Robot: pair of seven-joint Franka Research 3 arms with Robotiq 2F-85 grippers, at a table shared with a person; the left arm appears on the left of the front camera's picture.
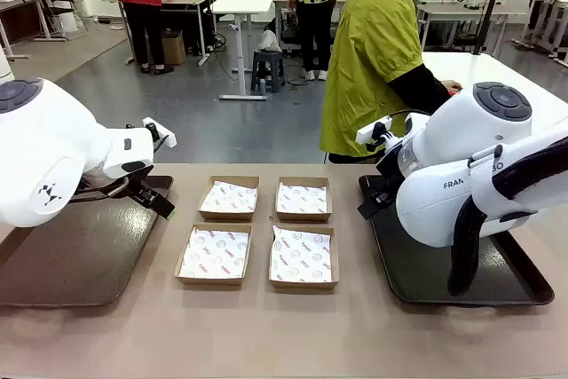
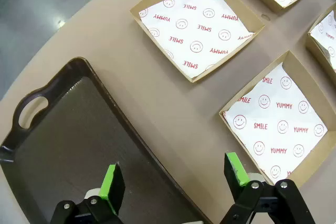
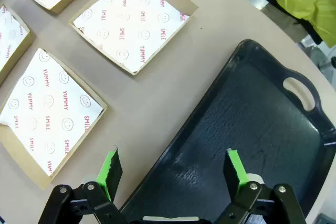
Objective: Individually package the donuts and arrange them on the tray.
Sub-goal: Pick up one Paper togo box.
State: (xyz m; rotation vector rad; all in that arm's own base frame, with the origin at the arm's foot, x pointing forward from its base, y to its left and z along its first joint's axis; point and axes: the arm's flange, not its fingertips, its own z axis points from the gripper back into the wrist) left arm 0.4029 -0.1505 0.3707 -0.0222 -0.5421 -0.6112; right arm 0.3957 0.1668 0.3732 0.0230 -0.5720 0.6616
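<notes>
The donuts are out of view. A dark brown tray (image 1: 71, 255) lies at the table's left, and a black tray (image 1: 417, 264) lies at the right. My left gripper (image 1: 162, 205) hangs open over the brown tray's (image 2: 58, 145) inner edge, with nothing between its green pads (image 2: 112, 179). Over the black tray's (image 3: 252, 129) inner edge, my right gripper (image 1: 371, 207) is likewise open and empty. In the wrist views the left gripper (image 2: 173, 174) and the right gripper (image 3: 173, 166) both show wide jaws.
Several shallow cardboard boxes lined with printed paper (image 1: 229, 197) (image 1: 303, 256) sit in a square between the trays, all empty. A person in a yellow-green jacket (image 1: 373, 51) stands at the far side, turned toward a white table (image 1: 497, 68) at the right.
</notes>
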